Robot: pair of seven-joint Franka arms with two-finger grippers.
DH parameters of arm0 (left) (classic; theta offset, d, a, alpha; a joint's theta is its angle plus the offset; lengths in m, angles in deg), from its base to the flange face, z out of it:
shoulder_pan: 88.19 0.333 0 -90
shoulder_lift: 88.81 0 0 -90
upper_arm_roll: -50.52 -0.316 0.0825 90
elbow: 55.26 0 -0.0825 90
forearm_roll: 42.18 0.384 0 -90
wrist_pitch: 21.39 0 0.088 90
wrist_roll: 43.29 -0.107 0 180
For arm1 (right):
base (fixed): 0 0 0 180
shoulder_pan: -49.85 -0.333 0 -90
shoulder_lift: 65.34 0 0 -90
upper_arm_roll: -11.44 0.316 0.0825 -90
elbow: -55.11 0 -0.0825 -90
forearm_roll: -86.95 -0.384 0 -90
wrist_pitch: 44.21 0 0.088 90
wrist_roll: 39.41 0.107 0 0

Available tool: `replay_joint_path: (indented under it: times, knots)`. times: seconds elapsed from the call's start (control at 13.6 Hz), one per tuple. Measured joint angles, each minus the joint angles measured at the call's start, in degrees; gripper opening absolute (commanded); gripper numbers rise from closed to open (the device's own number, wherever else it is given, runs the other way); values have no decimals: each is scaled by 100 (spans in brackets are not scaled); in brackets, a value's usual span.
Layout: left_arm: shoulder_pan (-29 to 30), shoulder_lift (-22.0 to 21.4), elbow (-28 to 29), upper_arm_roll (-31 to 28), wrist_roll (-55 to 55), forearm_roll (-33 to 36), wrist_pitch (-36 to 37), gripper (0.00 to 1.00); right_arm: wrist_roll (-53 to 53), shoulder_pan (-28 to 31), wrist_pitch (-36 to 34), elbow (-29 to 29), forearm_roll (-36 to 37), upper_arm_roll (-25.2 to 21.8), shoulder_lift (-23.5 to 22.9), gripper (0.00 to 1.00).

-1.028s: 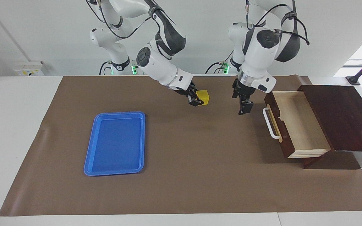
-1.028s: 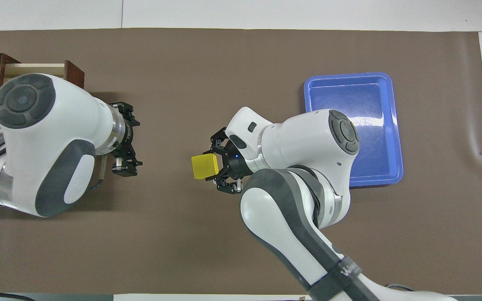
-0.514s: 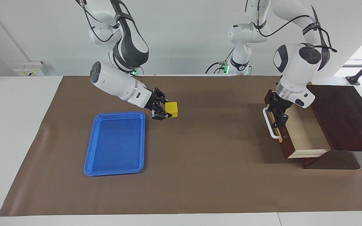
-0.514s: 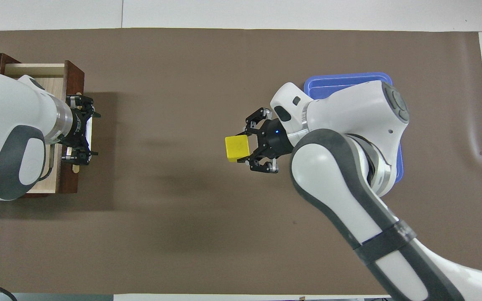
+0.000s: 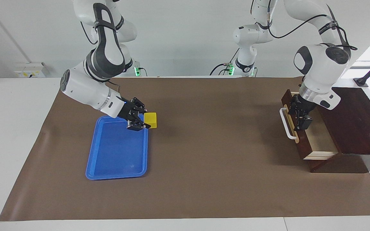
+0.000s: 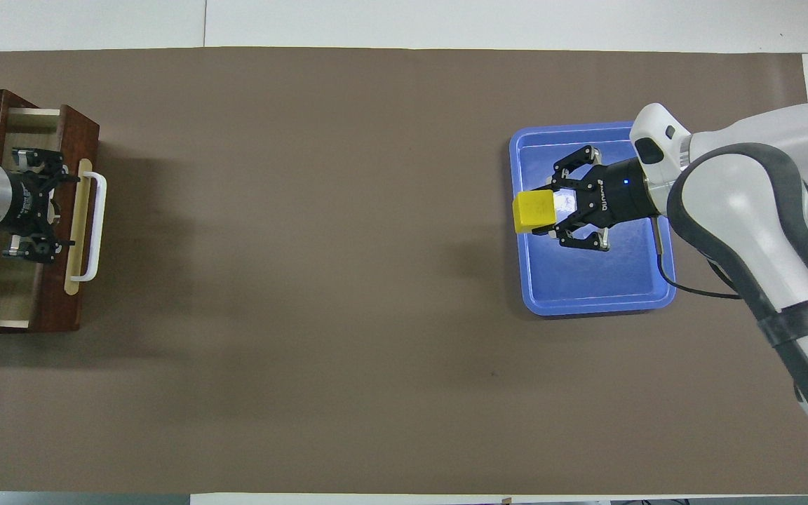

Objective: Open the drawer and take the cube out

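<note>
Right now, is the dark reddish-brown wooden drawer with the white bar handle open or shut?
Partly open: the reddish-brown wooden drawer sticks out of its dark wooden box, showing pale interior.

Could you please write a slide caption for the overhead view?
Right claw holds the yellow cube over the blue tray's edge; left claw over the drawer.

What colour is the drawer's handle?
White, a bar handle on a tan strip of the drawer; clearest in the overhead view.

blue tray (image 5: pixel 117 166) on brown mat (image 5: pixel 204 179)
</note>
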State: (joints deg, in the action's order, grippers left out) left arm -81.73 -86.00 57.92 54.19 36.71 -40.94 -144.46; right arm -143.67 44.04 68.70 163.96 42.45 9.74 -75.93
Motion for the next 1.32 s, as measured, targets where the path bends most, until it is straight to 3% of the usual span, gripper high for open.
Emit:
replay_joint_path:
  times: [0.51,0.81,1.03,1.32]
  knots:
    - [604,13,-13,-5,-399,3,-123,100,-1006,753,5,825,75,-10,16,0]
    - [671,14,-73,33,-499,-14,-64,100,-1710,909,481,1157,20,-9,-267,0]
    - [662,-13,-664,82,-926,0,743,100,-1991,912,777,1191,-198,15,-495,0]
    - [294,-407,-1169,187,-2491,2,2011,100,-1991,746,1011,1200,-352,58,-514,0]
